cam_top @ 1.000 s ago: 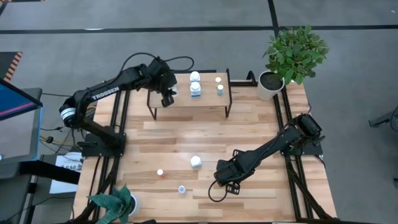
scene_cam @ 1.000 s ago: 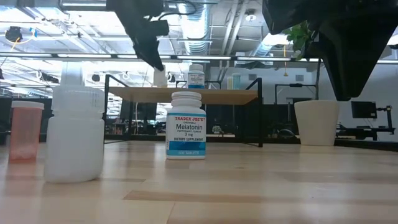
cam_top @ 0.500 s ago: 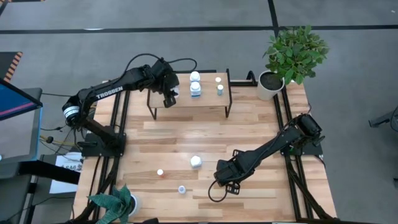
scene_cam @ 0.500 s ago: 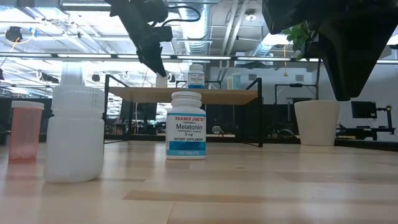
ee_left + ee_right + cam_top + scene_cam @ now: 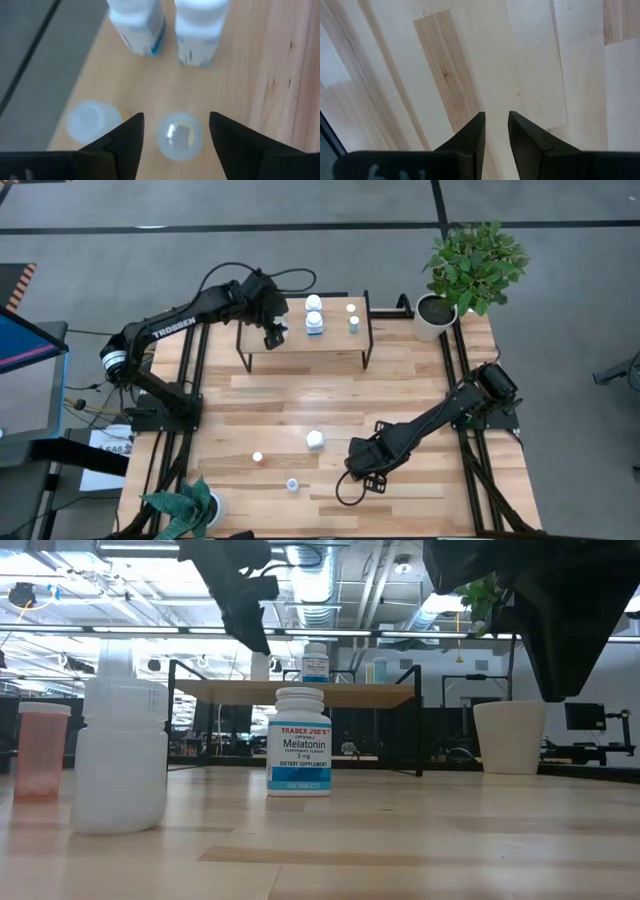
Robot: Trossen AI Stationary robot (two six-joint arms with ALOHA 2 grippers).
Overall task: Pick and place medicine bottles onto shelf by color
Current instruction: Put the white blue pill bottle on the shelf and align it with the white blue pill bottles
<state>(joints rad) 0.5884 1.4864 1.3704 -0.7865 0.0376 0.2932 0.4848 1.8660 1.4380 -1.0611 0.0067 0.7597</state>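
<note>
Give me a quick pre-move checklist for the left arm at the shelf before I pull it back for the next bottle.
1. Left gripper open: ok, fingers spread.
2. Small bottle released: ok, it sits between the fingers, touching neither.
3. Bottle on the shelf: ok.
4. Two bigger white bottles clear of the gripper: ok, apart from it.
5. Right gripper out of the way: ok, low over bare table, nearly shut, empty.
6. Bottles left on the table: ok, three remain.
</note>
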